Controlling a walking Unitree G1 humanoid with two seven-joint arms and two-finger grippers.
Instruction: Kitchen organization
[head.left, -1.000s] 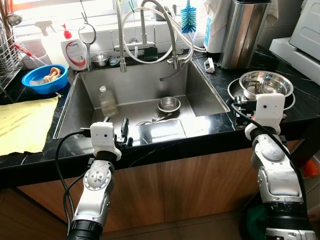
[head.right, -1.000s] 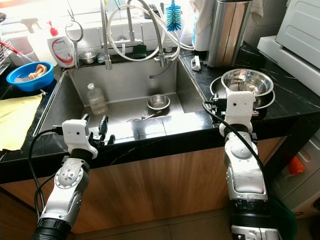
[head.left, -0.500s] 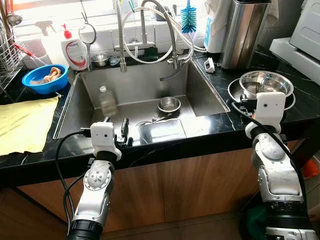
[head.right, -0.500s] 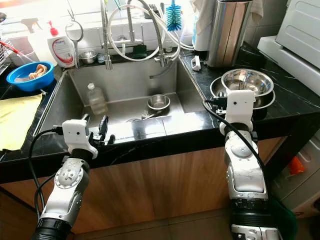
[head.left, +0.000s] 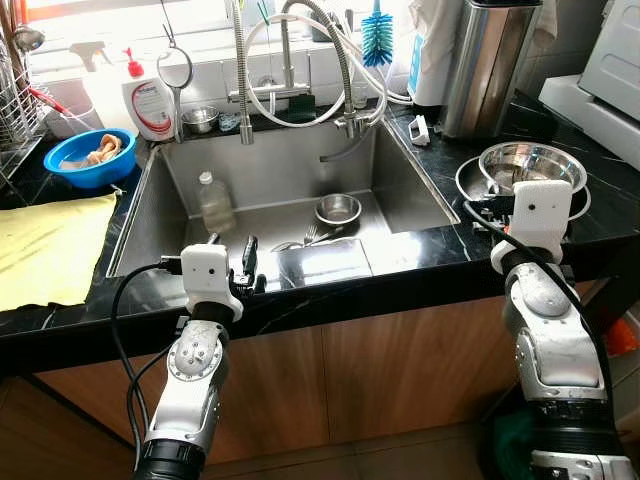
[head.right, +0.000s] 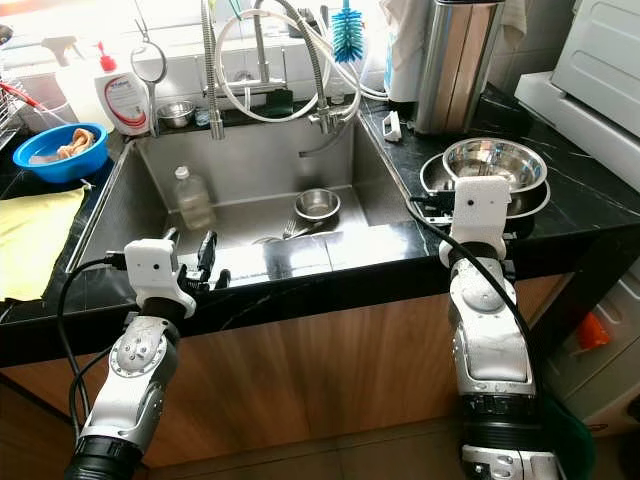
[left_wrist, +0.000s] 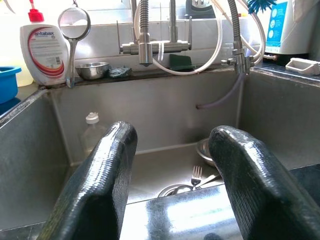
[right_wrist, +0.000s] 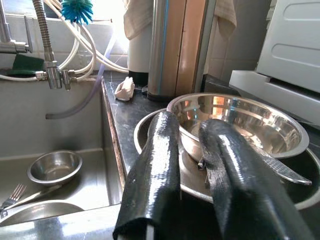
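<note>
A large steel bowl rests in a shallow steel plate on the black counter right of the sink. My right gripper hovers just in front of that bowl at its rim height, fingers partly open with nothing between them. Down in the sink lie a small steel bowl, a fork and an upright clear plastic bottle. My left gripper sits at the sink's front rim, open, its fingers wide apart and pointing at the basin.
A blue bowl and a yellow cloth are on the left counter. Soap bottle, tiny steel bowl and coiled faucet line the back ledge. A tall steel bin stands behind the large bowl.
My right gripper has edged slightly closer to the large steel bowl. The left arm and the sink's contents have not moved.
</note>
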